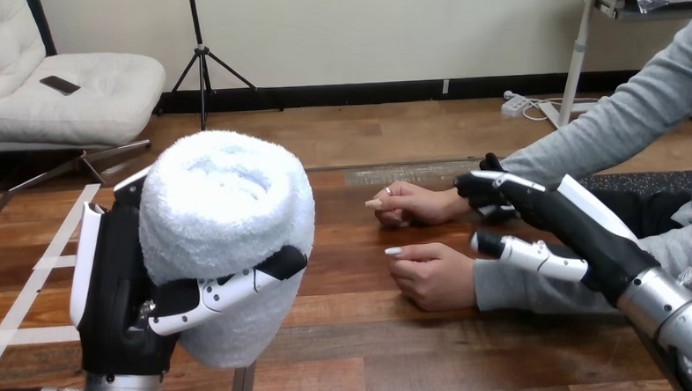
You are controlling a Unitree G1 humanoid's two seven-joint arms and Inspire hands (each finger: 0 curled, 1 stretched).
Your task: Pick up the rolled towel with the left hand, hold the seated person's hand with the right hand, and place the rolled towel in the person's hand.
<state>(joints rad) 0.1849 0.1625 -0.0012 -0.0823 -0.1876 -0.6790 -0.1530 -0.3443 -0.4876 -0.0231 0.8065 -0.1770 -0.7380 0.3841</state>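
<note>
A rolled white towel (pixel 224 218) is held upright in the robot's left hand (pixel 117 285), raised above the wooden table (pixel 358 354) at about 8 o'clock in the head view. The towel's spiral end is turned upward. The left hand's fingers are wrapped round the roll's far side and its thumb (pixel 232 289) is pressed across the near side, so the roll is clamped firmly.

Just right of the view's centre, at 3 o'clock, the person's farther hand (pixel 418 201) is laid on the table, loosely curled. The person's nearer hand (pixel 434 275) is rested loosely curled on the wood at about 4 o'clock, thumb side up. Both are well apart from the towel.

The robot's right hand (pixel 582 229) is reached in from 4 o'clock, and its open fingers are held in the air near the person's wrists, where the grey sleeves end. Neither wrist is gripped.
</note>
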